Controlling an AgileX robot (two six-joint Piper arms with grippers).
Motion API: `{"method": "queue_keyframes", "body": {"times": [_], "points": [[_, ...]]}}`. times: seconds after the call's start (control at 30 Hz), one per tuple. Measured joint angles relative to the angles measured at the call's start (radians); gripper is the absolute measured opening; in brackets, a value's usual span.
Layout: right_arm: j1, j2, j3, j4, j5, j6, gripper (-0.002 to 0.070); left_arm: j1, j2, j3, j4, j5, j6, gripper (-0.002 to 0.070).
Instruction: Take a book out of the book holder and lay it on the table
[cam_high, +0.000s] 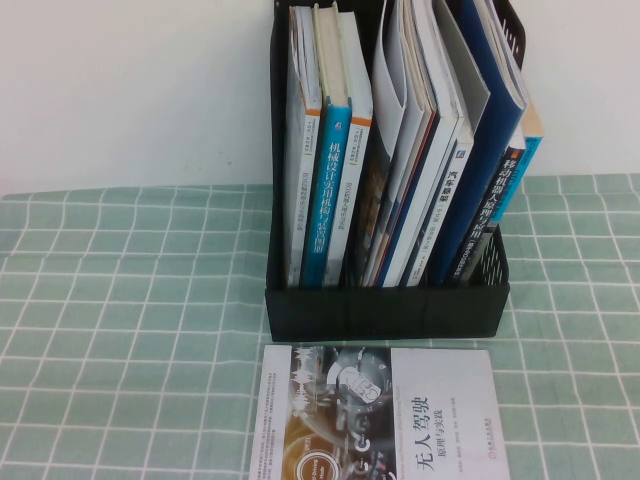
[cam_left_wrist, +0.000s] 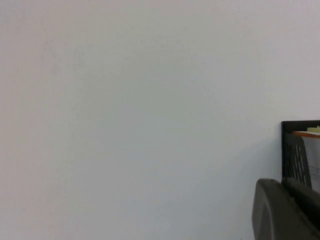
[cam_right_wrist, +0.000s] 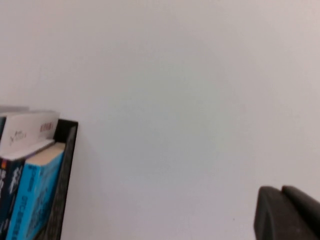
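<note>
Reaching for the book means going to the rightmost slot of the book holder, where it stands upright against the right wall, beside a leaning dark-blue folder. The right arm looks better placed. Its right end effector shows only as a dark corner, raised beside that wall, and its opening cannot be told. The same holds for the left end effector, raised by the holder's opposite side. Neither holds anything visible. I'd pinch the tan top edge, lift straight up, then lay it on bare bench, clear of the 1 white book lying in front.
</note>
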Motion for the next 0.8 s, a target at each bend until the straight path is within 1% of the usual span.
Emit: {"method": "queue_keyframes", "body": {"times": [0.1, 0.17, 0.3, 0.4, 0.5, 0.7, 0.8], "points": [[0.000, 0.000, 0.000, 0.008, -0.047, 0.013, -0.0002, 0.000, 0.000, 0.000, -0.088, 0.000, 0.000, -0.0002], [0.000, 0.000, -0.012, 0.010, -0.040, 0.015, -0.0002, 0.000, 0.000, -0.014, -0.136, 0.035, 0.000, -0.0002], [0.000, 0.000, -0.098, -0.002, -0.003, 0.013, -0.0002, 0.000, 0.000, -0.161, -0.242, 0.233, 0.021, -0.0002], [0.000, 0.000, -0.186, -0.032, 0.027, 0.011, -0.0002, 0.000, 0.033, -0.287, -0.227, 0.357, 0.054, -0.0002], [0.000, 0.000, -0.275, -0.038, 0.069, 0.011, -0.0002, 0.000, 0.105, -0.397, -0.178, 0.420, 0.071, -0.0002], [0.000, 0.041, -0.447, -0.040, 0.127, 0.011, -0.0002, 0.000, 0.277, -0.585, -0.158, 0.470, 0.077, -0.0002], [0.000, 0.108, -0.513, -0.046, 0.135, 0.011, -0.0002, 0.000, 0.345, -0.633, -0.158, 0.435, 0.077, -0.0002]]}}
